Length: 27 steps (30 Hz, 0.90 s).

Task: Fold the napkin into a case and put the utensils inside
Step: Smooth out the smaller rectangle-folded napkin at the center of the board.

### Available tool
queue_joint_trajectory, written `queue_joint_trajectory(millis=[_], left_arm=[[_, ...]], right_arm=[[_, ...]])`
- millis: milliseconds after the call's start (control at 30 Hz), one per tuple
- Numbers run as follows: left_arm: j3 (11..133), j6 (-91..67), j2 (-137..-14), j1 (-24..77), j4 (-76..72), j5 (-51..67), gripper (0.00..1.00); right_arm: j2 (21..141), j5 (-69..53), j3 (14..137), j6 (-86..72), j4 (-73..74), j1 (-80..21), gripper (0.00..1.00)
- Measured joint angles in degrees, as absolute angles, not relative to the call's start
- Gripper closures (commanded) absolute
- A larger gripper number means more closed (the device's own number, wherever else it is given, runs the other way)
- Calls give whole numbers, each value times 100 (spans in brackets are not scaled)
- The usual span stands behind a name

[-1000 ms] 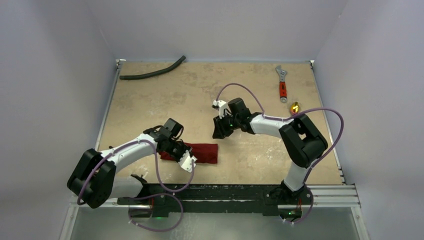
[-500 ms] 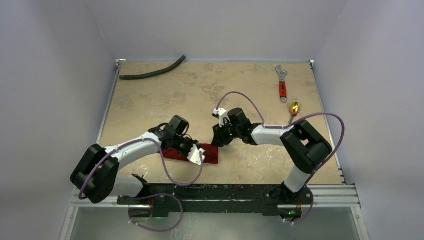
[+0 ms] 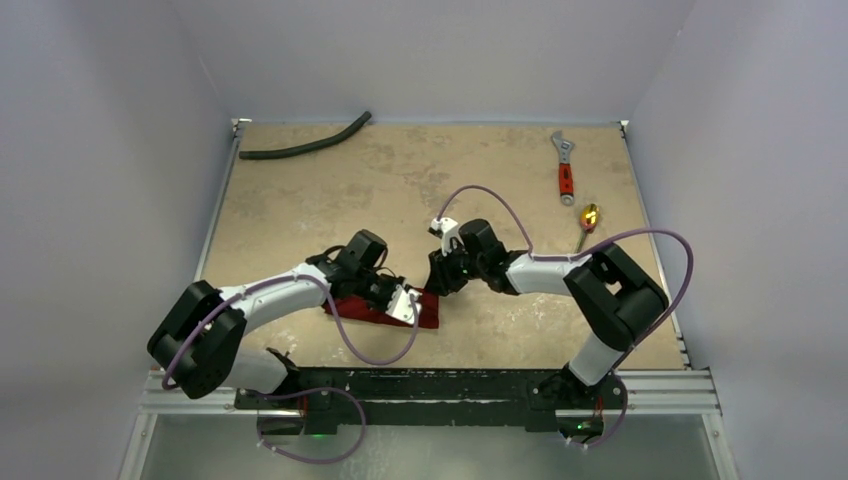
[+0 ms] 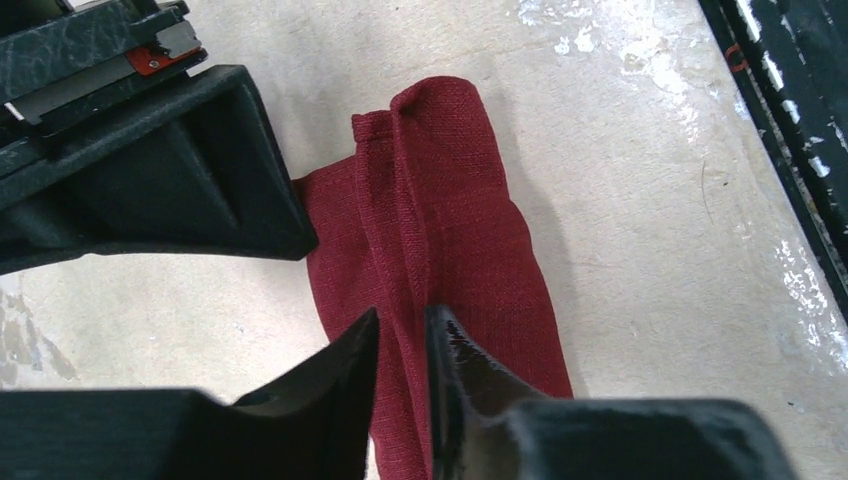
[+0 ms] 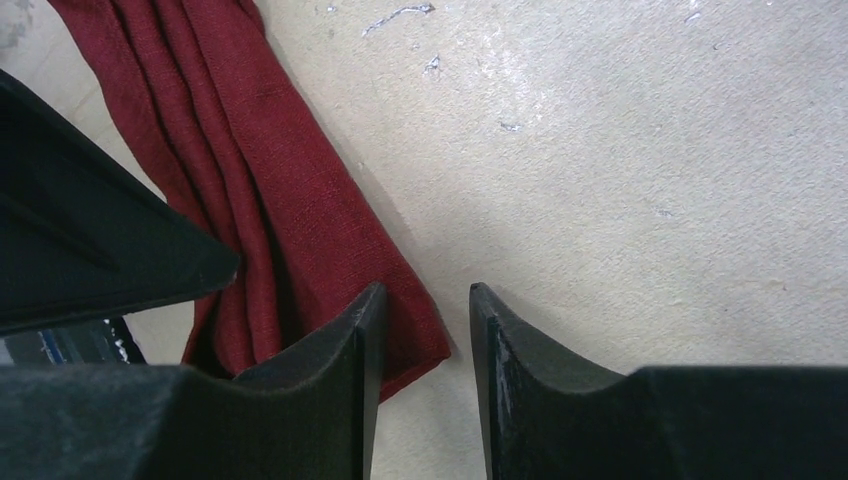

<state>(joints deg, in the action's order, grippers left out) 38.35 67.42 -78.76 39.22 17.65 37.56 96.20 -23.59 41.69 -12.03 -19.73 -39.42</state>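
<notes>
The dark red napkin (image 3: 360,309) lies folded into a narrow strip near the table's front edge, with ridges running along its length (image 4: 470,220). My left gripper (image 3: 405,303) is low over the strip's right part, its jaws slightly apart (image 4: 402,322) astride a raised fold of cloth. My right gripper (image 3: 441,281) hovers open at the strip's right end (image 5: 425,300); one finger is over the napkin's corner (image 5: 300,210), the other over bare table. One gold utensil (image 3: 588,217) lies at the far right. No case shape shows.
A red-handled wrench (image 3: 565,172) lies at the back right, just behind the gold utensil. A black hose (image 3: 305,146) lies at the back left. The two grippers are close together; the right one fills the upper left of the left wrist view (image 4: 150,170).
My left gripper slid right along the napkin and its jaws parted a little. The right gripper moved slightly towards the front edge, to the napkin's right end.
</notes>
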Motion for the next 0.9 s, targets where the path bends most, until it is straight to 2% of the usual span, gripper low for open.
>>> queue_joint_trajectory(millis=[67,100,167,267,500,900], left_arm=[[3835,6707,-7881,3948,1763,3778,98],[3826,6705,-7887,3964,1756,3782,100],[3769,6709,-7889,3990,1730,3778,100],[3691,6713,-7889,3990,1737,3758,100],[3553,6716,-7889,3990,1610,3612,100],[3223,6403,-7913,3990,731,3055,100]], right_arm=[[9544,-2355,4163,-1243,-1916,-3929,68],[9494,-2351,4163,-1245,-1892,-3922,71],[9325,-2346,4160,-1260,-1855,-3905,76],[8982,-2364,4119,-1267,-1848,-3868,77],[8770,-2882,3916,-1304,-2117,-3839,61],[8331,-3568,3177,-1223,-2274,-3839,56]])
